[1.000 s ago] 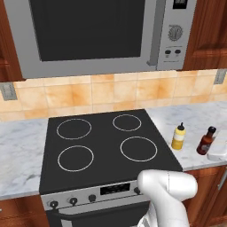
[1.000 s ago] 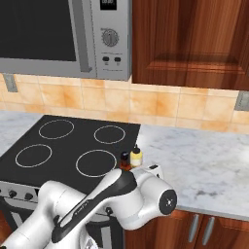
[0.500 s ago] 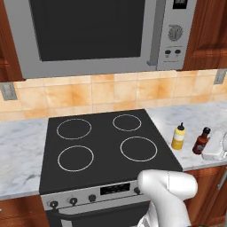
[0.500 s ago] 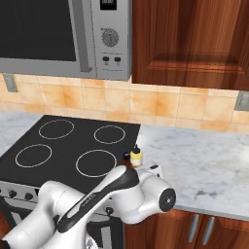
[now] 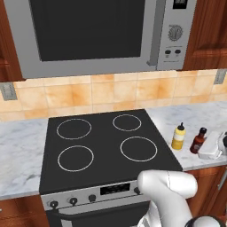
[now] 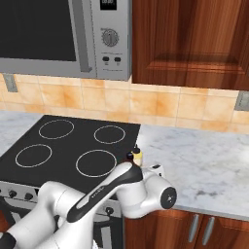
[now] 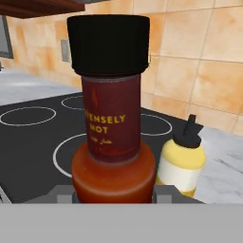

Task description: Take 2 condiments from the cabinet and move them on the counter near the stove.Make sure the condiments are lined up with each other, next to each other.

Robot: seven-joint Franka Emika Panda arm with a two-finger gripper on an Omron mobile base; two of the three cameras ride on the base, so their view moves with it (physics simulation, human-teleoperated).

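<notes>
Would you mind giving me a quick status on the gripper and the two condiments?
Gripper at the red-brown sauce bottle, jaws hidden. Bottle upright on counter beside yellow squeeze bottle, right of stove. Nothing in the way.

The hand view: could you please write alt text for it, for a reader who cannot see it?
A dark red-brown sauce bottle with a black cap stands upright, very close to the camera. A yellow squeeze bottle with a dark nozzle stands beside it on the counter, with the black stove and orange wall tiles behind.
</notes>
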